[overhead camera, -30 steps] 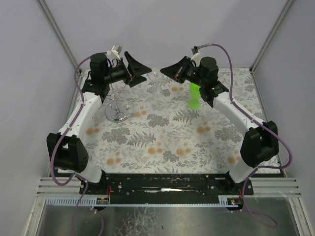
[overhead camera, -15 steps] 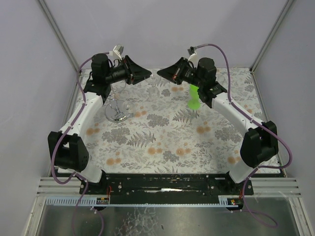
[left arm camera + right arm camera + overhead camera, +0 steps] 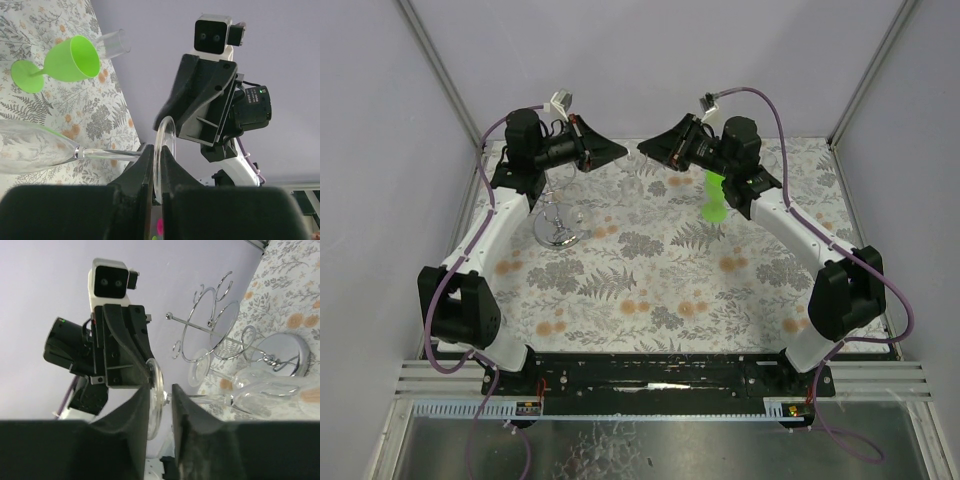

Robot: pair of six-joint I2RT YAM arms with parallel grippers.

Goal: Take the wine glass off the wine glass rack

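A clear wine glass (image 3: 30, 152) hangs upside down in the air between the two arms, above the back of the table. My left gripper (image 3: 159, 165) is shut on its round foot (image 3: 165, 145), with the stem running down. My right gripper (image 3: 161, 395) stands slightly open around the same foot (image 3: 156, 390); a gap shows at one finger. In the top view the two grippers meet tip to tip, left (image 3: 620, 152) and right (image 3: 645, 150). The wine glass rack (image 3: 556, 215) stands on its shiny round base (image 3: 282, 355) under the left arm, apart from the held glass.
Another clear glass (image 3: 198, 374) hangs from the rack's wire loops (image 3: 215, 325). A green plastic goblet (image 3: 714, 197) stands under the right arm, with a clear tumbler (image 3: 112, 44) behind it. A floral cloth (image 3: 650, 280) covers the table, with grey walls close behind.
The two grippers have come together at the back centre. My left gripper has shut on the glass's foot, and my right gripper's jaws have parted from it.
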